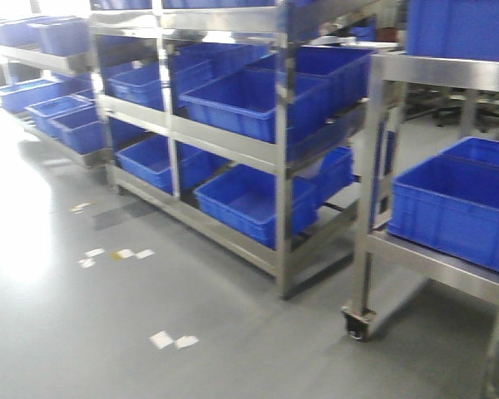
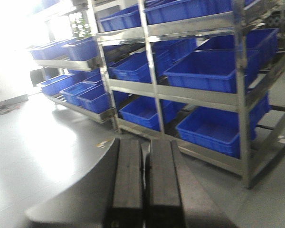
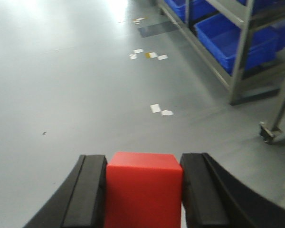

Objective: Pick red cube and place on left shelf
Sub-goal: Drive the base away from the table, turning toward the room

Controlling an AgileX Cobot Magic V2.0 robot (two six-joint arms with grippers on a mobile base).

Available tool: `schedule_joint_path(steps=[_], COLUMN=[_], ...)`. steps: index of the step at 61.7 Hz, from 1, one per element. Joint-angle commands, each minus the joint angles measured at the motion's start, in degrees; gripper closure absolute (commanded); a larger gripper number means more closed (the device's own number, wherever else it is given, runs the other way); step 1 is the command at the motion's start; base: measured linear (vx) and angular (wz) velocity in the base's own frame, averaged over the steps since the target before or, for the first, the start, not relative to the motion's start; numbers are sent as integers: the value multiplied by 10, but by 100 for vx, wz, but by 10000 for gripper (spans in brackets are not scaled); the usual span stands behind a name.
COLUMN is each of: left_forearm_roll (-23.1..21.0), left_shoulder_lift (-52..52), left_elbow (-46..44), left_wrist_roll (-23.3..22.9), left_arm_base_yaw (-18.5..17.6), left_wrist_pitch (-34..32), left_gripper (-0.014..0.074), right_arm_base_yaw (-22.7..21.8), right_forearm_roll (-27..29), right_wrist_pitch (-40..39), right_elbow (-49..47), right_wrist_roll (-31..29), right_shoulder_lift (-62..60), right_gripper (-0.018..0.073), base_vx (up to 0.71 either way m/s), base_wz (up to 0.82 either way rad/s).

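The red cube [image 3: 143,190] fills the bottom of the right wrist view, and my right gripper [image 3: 143,159] is shut on it with a black finger pressed against each side, held above the grey floor. In the left wrist view my left gripper [image 2: 146,142] is shut with nothing between its fingers, pointing at the steel racks. The leftmost shelf [image 1: 46,60] stands at the far left of the front view and carries blue bins. Neither gripper nor the cube shows in the front view.
A large steel rack [image 1: 279,158] full of blue bins [image 1: 249,104] fills the middle. At the right stands a wheeled steel cart [image 1: 449,73] on a caster [image 1: 356,322], with a blue bin [image 1: 453,212]. Paper scraps [image 1: 173,340] lie on the grey floor.
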Motion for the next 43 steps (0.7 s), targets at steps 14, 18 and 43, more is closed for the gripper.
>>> schedule_joint_path(steps=[14, 18, 43], left_forearm_roll=[-3, -3, -3], left_shoulder_lift=[0, 0, 0], left_elbow=[13, 13, 13], left_wrist_roll=[0, 0, 0], left_arm_base_yaw=[-4, -4, -4], left_wrist_pitch=[-52, -52, -52], left_gripper=[491, 491, 491], right_arm_base_yaw=[1, 1, 1], right_forearm_roll=[2, 2, 2], right_wrist_pitch=[-49, -49, -49], right_elbow=[-17, -17, -17], right_wrist_roll=[-3, -3, -3], right_shoulder_lift=[-3, -3, -3], right_gripper=[501, 501, 501], base_vx=[-16, -14, -15], base_wz=[45, 65, 49])
